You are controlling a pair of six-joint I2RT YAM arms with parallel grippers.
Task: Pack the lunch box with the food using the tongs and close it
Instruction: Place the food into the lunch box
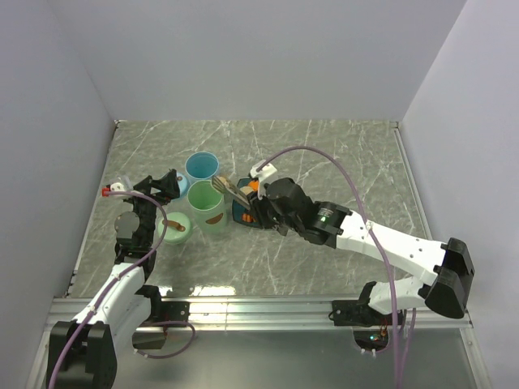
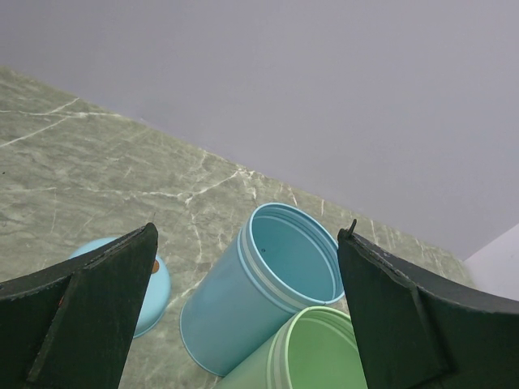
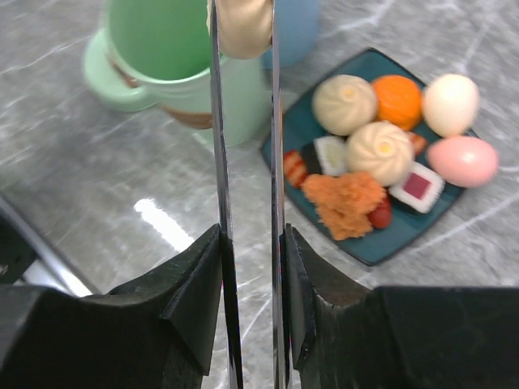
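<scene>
Two thin silver arms, the tongs (image 3: 220, 162), stand pinched between the fingers (image 3: 195, 284) of your right gripper (image 3: 251, 235). The fingers are drawn narrow, each pressing one arm from outside. The tongs reach away from you over the worktop (image 3: 81, 186), and their tips clamp a beige ball (image 3: 242, 24). That ball hangs at the rim of the green tub (image 3: 174, 49); you cannot tell whether it is inside the mouth. A green lid (image 3: 104, 81) lies just beside the tub's foot.

Right of the tongs sits the teal plate (image 3: 381, 247) with the other food: two beige buns (image 3: 379, 152), an orange ball (image 3: 397, 101), a white egg (image 3: 451, 104), a pink egg (image 3: 462, 160), a crumbly orange chunk (image 3: 345, 203) and white-and-red bits (image 3: 418, 185).

Your left gripper (image 2: 250, 233) hovers with fingers (image 2: 89, 316) spread wide and nothing between them. Past them the blue tub (image 2: 243, 308) stands open, touching the green one, with a blue lid (image 2: 154, 296) on the worktop to its left.
</scene>
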